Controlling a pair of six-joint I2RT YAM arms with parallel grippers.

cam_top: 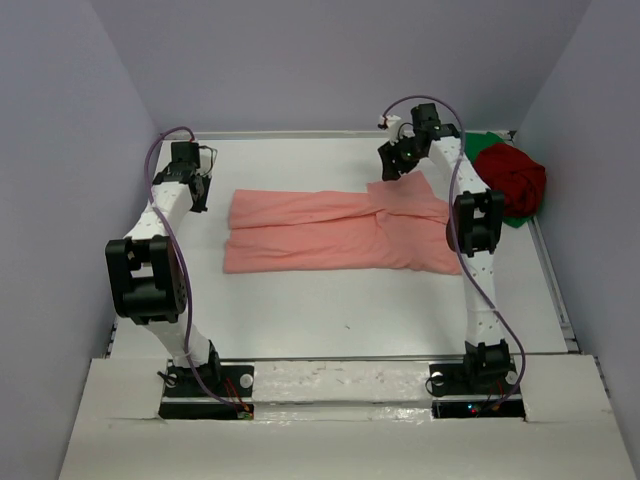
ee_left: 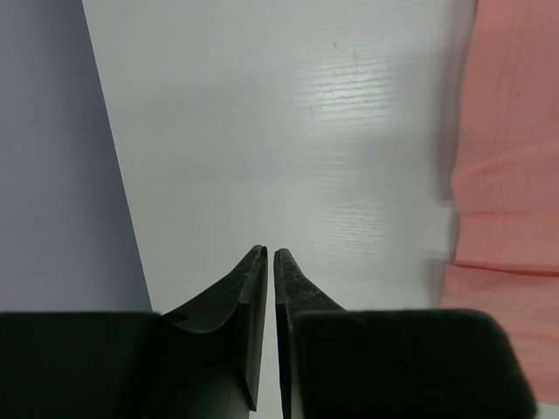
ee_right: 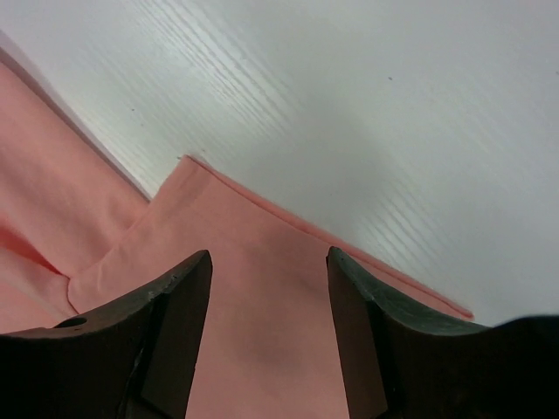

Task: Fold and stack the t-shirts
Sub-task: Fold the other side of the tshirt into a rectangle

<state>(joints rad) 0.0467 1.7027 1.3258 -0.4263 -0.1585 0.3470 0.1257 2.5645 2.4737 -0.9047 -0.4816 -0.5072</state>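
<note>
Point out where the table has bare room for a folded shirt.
Widest free patch: the table between the salmon-pink shirt and the near edge. A narrower strip runs behind that shirt, between left pincer and right pincer. Crowded: far right corner, where the dark red shirt and green shirt bunch together.

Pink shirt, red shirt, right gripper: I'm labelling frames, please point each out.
Pink shirt (cam_top: 320, 232), top view, middle of its body.
Red shirt (cam_top: 512, 178), top view, middle of the crumpled heap.
Right gripper (ee_right: 269, 253), right wrist view, midway between fingertips.

white table (cam_top: 330, 320), salmon-pink shirt (cam_top: 320, 232) laid flat, green shirt (cam_top: 488, 141) under dark red shirt (cam_top: 512, 178)
</note>
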